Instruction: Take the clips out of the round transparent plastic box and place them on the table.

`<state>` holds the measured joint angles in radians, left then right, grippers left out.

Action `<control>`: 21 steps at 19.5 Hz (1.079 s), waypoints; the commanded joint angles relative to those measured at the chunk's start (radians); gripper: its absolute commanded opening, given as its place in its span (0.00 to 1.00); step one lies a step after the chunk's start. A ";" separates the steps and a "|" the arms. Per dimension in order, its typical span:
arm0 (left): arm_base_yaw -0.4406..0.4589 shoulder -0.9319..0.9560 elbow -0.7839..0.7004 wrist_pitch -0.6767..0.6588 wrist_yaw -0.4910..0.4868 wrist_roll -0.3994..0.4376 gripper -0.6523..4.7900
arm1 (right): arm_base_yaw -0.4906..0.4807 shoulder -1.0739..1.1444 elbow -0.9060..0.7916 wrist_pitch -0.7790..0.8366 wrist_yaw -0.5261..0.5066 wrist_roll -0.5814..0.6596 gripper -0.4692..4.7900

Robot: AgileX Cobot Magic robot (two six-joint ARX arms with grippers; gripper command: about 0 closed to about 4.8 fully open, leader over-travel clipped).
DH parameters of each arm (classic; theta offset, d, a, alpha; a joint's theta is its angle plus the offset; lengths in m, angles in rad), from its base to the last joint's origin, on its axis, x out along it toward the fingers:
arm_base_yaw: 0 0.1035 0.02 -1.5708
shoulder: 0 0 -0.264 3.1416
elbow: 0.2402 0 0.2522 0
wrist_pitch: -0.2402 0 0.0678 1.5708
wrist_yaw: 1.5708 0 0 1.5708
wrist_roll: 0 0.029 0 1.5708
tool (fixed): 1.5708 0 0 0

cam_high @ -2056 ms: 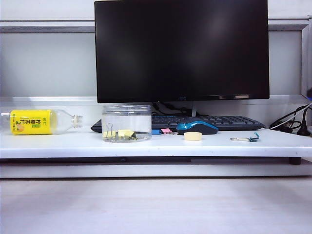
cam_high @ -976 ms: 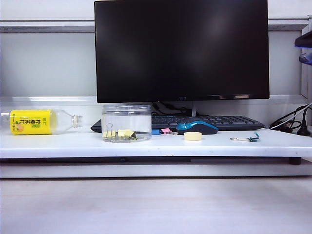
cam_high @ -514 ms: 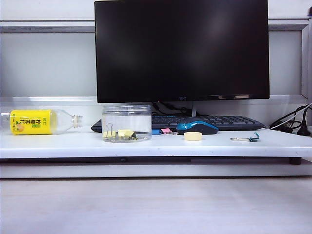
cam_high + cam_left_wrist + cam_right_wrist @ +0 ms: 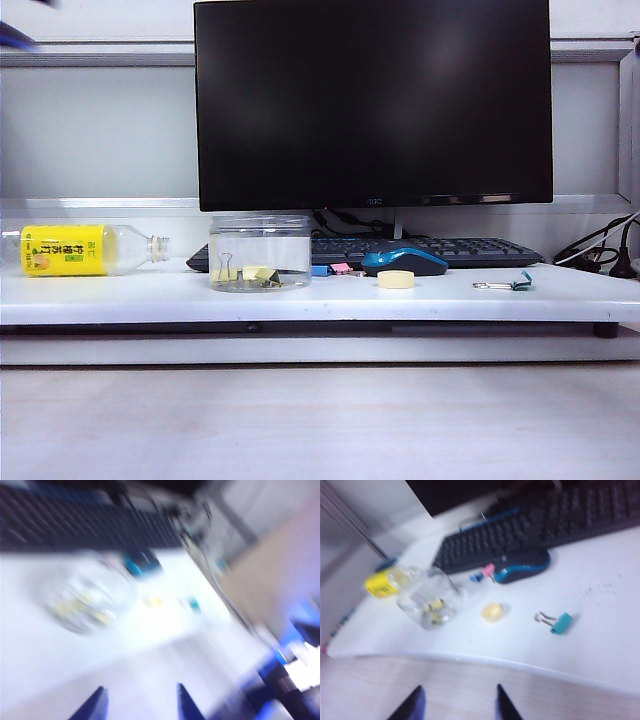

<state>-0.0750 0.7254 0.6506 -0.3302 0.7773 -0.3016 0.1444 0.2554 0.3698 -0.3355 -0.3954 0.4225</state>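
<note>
Level front view; both wrist views high above the table (image 4: 440,296).

monitor (image 4: 372,100) logo too small to read, bottle (image 4: 85,250) label illegible

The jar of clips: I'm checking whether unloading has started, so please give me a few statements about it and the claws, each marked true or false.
1. The yellow clips lie inside the jar. True.
2. The jar lies tipped on its side. False: it stands upright on the table.
3. The left claw grips the jar. False: it hangs open and empty, short of the table.
4. The right claw holds nothing. True.
5. A teal clip lies on the table outside the jar. True.
6. The cream disc sits in the jar. False: it lies by the mouse.
</note>
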 commanded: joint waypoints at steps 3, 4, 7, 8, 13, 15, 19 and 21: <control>-0.369 0.152 0.061 0.017 -0.359 0.103 0.46 | 0.003 0.159 0.061 0.011 -0.011 -0.038 0.43; -0.433 0.177 0.071 0.018 -0.440 0.125 0.46 | 0.009 0.183 0.070 0.010 -0.010 -0.039 0.44; -0.602 0.291 0.123 0.024 -0.682 0.171 0.46 | 0.047 0.279 0.109 0.010 -0.008 -0.063 0.44; -0.615 0.320 0.142 0.021 -0.704 0.175 0.46 | 0.066 0.301 0.121 0.011 -0.006 -0.064 0.44; -0.608 0.507 0.269 0.018 -0.740 0.232 0.46 | 0.200 0.355 0.147 0.049 0.001 -0.069 0.44; -0.607 0.561 0.320 0.020 -0.761 0.269 0.46 | 0.259 0.357 0.147 0.052 0.025 -0.074 0.44; -0.594 0.663 0.438 -0.035 -0.858 0.269 0.46 | 0.351 0.357 0.147 0.045 0.067 -0.077 0.44; -0.584 0.723 0.492 -0.047 -0.864 0.269 0.46 | 0.383 0.358 0.147 0.047 0.080 -0.079 0.44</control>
<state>-0.6640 1.4380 1.1320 -0.3710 -0.0837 -0.0376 0.5171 0.6140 0.5114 -0.3046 -0.3279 0.3477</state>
